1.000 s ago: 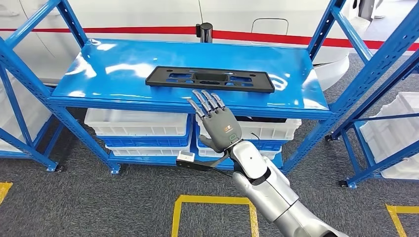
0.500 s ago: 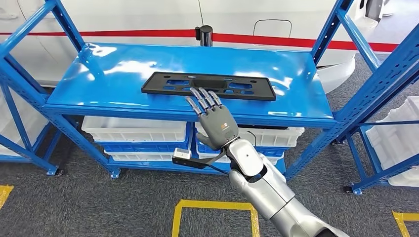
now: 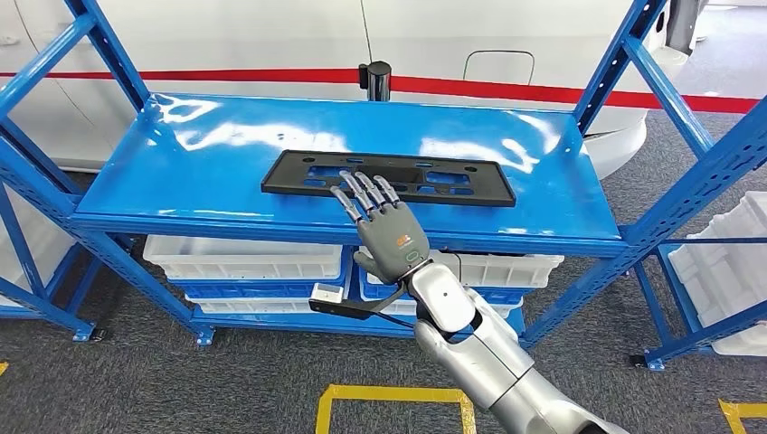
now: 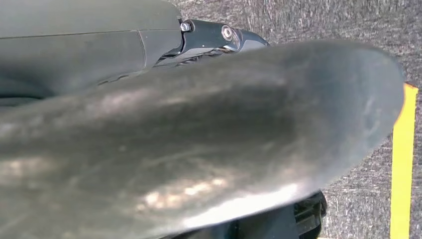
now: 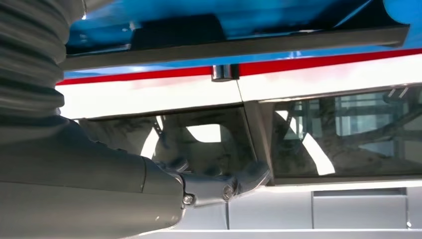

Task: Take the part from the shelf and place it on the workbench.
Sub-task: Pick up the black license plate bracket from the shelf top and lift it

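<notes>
The part (image 3: 493, 190), a long flat black plate with cut-outs, lies on the blue shelf (image 3: 181, 172) at about its middle. My right hand (image 3: 384, 226) reaches up from below with its fingers spread and its back towards me. Its fingertips (image 3: 362, 185) overlap the plate's near edge, and I cannot tell whether they touch it. Nothing is in that hand. In the right wrist view the hand (image 5: 99, 189) shows with one finger (image 5: 224, 186) stretched out. In the left wrist view my left hand (image 4: 149, 45) is a blurred grey mass close to the camera, over grey floor.
White bins (image 3: 244, 253) stand on the lower level under the shelf. Blue uprights (image 3: 687, 190) frame both sides, and another rack with a white bin (image 3: 724, 271) stands at the right. A black post (image 3: 374, 77) and a white, red-striped body (image 3: 226, 36) stand behind. Yellow tape (image 3: 389, 393) marks the floor.
The whole view has shifted, so the camera moved. My right hand has moved forward, from the shelf's front edge to the plate's near edge.
</notes>
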`<state>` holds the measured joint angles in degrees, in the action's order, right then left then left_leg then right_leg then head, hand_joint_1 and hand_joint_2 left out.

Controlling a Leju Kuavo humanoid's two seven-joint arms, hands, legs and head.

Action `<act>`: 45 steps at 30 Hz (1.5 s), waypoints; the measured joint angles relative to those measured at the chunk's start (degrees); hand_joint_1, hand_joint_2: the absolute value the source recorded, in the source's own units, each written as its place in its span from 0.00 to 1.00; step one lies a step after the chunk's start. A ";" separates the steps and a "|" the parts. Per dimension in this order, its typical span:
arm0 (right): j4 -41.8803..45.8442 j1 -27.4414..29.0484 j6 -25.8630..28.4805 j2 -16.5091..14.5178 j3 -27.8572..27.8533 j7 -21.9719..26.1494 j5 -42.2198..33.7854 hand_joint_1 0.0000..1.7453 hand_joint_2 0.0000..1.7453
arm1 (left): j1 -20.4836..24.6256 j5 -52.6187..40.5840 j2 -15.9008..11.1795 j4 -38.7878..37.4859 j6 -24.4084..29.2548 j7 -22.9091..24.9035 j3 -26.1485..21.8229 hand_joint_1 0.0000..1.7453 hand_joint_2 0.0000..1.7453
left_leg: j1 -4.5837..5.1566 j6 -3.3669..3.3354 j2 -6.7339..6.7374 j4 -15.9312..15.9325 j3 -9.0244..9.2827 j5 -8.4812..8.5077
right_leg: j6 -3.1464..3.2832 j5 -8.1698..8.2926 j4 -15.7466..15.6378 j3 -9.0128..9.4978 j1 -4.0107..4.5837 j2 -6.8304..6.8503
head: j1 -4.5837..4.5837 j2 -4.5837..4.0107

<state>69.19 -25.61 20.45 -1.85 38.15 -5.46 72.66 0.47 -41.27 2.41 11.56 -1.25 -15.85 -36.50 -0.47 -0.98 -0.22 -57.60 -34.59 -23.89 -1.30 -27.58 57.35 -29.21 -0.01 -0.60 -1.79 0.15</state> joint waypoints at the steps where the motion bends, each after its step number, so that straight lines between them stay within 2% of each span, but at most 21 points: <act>1: 0.01 -0.05 0.02 0.01 0.05 0.00 0.01 0.00 1.00 | 0.00 0.00 0.04 0.00 0.00 -0.02 -0.01 0.00 0.00 | -0.03 -0.29 -0.01 0.07 0.31 0.00 | -0.18 -0.34 1.48 -0.89 -0.06 0.05 | 0.05 0.00; 5: 0.01 0.19 0.03 0.16 0.21 -0.01 0.00 0.00 1.00 | 0.12 0.01 0.04 0.01 0.03 -0.07 -0.09 0.00 0.00 | -0.03 -1.12 -0.17 0.21 0.85 -0.71 | -0.22 -4.11 14.83 -10.05 -0.22 0.14 | 0.15 0.00; 7: 0.01 0.49 0.03 0.34 0.33 -0.02 0.01 0.00 1.00 | 0.05 0.00 0.05 0.01 0.02 -0.07 -0.16 0.00 0.00 | 0.06 -1.17 -0.32 0.20 1.44 -1.34 | -0.62 -4.08 15.95 -12.49 -0.23 0.14 | 0.15 0.00; 10: 0.01 0.52 0.09 0.44 0.44 -0.32 0.40 0.00 1.00 | -0.04 -0.05 0.15 0.00 -0.03 -0.19 -0.21 0.00 0.00 | 0.28 -0.89 -0.46 0.21 2.92 -2.43 | -1.34 2.01 4.94 -9.02 0.08 0.29 | 0.15 0.00; 12: -0.01 0.43 0.32 0.45 0.37 -1.30 1.90 0.00 1.00 | 0.05 -0.29 0.25 -0.01 -0.09 -0.50 -0.28 0.00 0.00 | 0.41 -0.38 -0.60 0.44 3.57 -3.05 | -0.10 3.66 -0.27 -7.02 0.53 0.51 | 0.15 0.00; 14: -0.08 0.31 0.55 0.43 0.12 -2.65 3.89 0.00 1.00 | 0.13 -0.64 0.26 0.00 -0.13 -0.76 -0.40 0.00 0.00 | 0.48 0.34 -0.65 0.11 3.88 -3.05 | 1.39 3.57 -1.20 -6.23 0.58 0.48 | 0.10 0.00; 16: -0.38 0.16 0.60 0.38 -0.25 -3.94 5.61 0.00 1.00 | 0.15 -0.99 0.19 0.01 -0.10 -0.83 -0.58 0.00 0.00 | 0.46 0.92 -0.46 -1.63 3.66 -3.76 | 2.10 4.20 -1.60 -4.85 0.17 0.41 | 0.02 0.00; 18: -0.97 -0.08 0.58 0.32 -0.65 -5.06 7.14 0.00 1.00 | 0.20 -1.33 0.15 0.01 -0.07 -0.80 -0.85 0.00 0.00 | 0.28 1.34 -0.28 -6.27 1.39 -6.14 | 2.66 4.09 -1.66 -3.66 -0.07 0.47 | -0.18 0.00; 21: -2.22 -0.06 0.62 0.31 -1.52 -6.29 8.88 0.00 1.00 | 0.19 -1.91 0.20 0.01 -0.07 -0.68 -1.36 0.00 0.00 | -0.16 2.03 -0.20 -15.22 -4.90 -9.28 | 2.95 3.25 -1.61 -2.84 -0.09 0.41 | -0.37 0.00; 23: -2.92 0.15 0.64 0.32 -2.07 -6.86 9.67 0.00 1.00 | 0.08 -2.22 0.16 0.01 -0.05 -0.60 -1.68 0.00 0.00 | -0.47 2.43 -0.07 -13.52 -5.66 -6.72 | 2.59 2.54 -1.58 -2.02 -0.25 0.18 | -0.39 0.00; 25: -3.37 0.21 0.64 0.31 -2.59 -7.03 9.99 0.00 1.00 | 0.01 -2.40 0.12 -0.02 -0.05 -0.59 -1.81 0.00 0.00 | -0.73 2.71 0.03 -6.23 -3.12 -1.76 | 2.00 1.64 -1.48 -0.81 -0.42 0.01 | -0.38 0.00; 26: -3.56 0.16 0.66 0.30 -2.80 -7.05 10.05 0.00 1.00 | 0.03 -2.44 0.13 -0.04 -0.05 -0.57 -1.83 0.00 0.00 | -0.73 2.60 0.07 -3.12 -1.90 -0.67 | 1.62 1.17 -1.38 -0.44 -0.36 -0.03 | -0.43 0.00; 30: -4.07 0.05 0.70 0.19 -3.36 -7.33 10.38 0.00 1.00 | 0.11 -2.62 0.20 -0.04 -0.06 -0.50 -1.84 0.00 0.00 | -0.46 0.83 0.07 -0.25 -0.02 -0.58 | 0.15 0.02 -0.75 -0.29 -0.11 -0.03 | -0.46 0.00; 32: -4.20 -0.08 0.68 0.17 -3.63 -8.00 11.15 0.00 1.00 | 0.09 -2.93 0.23 -0.04 -0.05 -0.50 -1.87 0.00 0.00 | -0.53 0.13 0.03 -0.02 0.73 -0.68 | -0.24 -0.48 2.06 -1.58 -0.27 0.06 | -0.41 0.00; 35: -4.89 -0.25 0.74 0.17 -4.42 -9.78 13.17 0.00 1.00 | 0.27 -3.55 0.20 -0.02 -0.05 -0.53 -2.24 0.00 0.00 | -0.54 -0.51 -0.19 0.13 1.29 -1.29 | -0.21 -3.27 13.19 -9.15 -0.41 0.14 | -0.31 0.00; 37: -5.82 -0.20 0.74 0.22 -5.12 -10.73 14.31 0.00 1.00 | 0.34 -3.91 0.20 -0.02 -0.09 -0.55 -2.63 0.00 0.00 | -0.51 -0.58 -0.39 0.11 1.85 -1.90 | -0.27 -4.34 16.71 -13.01 -0.44 0.14 | -0.30 0.00; 38: -6.35 -0.21 0.67 0.25 -5.51 -11.05 14.66 0.00 1.00 | 0.33 -4.03 0.22 -0.02 -0.10 -0.56 -2.81 0.00 0.00 | -0.51 -0.51 -0.49 0.11 2.33 -2.26 | -0.57 -3.37 15.29 -13.31 -0.43 0.14 | -0.30 0.00; 40: -7.53 -0.47 0.14 0.28 -6.32 -11.55 15.00 0.00 1.00 | 0.31 -4.26 0.32 -0.02 0.00 -0.72 -3.11 0.00 0.00 | -0.50 -0.25 -0.64 0.16 3.43 -3.11 | -1.45 1.44 7.36 -11.22 -0.34 0.24 | -0.27 0.00; 41: -8.25 -0.71 -0.34 0.31 -6.74 -11.76 15.06 0.00 1.00 | 0.35 -4.39 0.39 -0.02 0.15 -0.84 -3.22 0.00 0.00 | -0.42 -0.02 -0.73 0.14 3.91 -3.55 | -1.38 3.58 3.46 -10.05 -0.20 0.37 | -0.31 0.00; 43: -9.66 -1.28 -1.55 0.31 -7.48 -12.03 14.91 0.00 1.00 | 0.53 -4.68 0.51 -0.01 0.59 -1.07 -3.37 0.00 0.00 | -0.23 0.56 -0.87 0.31 4.43 -4.10 | -0.27 5.63 -0.57 -8.56 0.17 0.58 | -0.31 0.00; 45: -10.84 -2.05 -2.53 0.23 -8.14 -12.26 14.71 0.00 1.00 | 0.67 -5.03 0.57 0.00 0.98 -1.18 -3.56 0.00 0.00 | -0.13 1.25 -0.90 0.33 4.92 -4.21 | 1.10 5.97 -1.08 -7.67 0.15 0.50 | -0.32 0.00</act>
<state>58.35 -27.65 17.92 -1.62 30.00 -17.73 87.37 1.14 -46.30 2.98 11.56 -0.27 -17.03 -40.06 -0.60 0.27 -1.12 -57.27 -29.67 -28.10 -0.20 -21.61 56.27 -36.88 0.15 -0.11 -2.11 0.15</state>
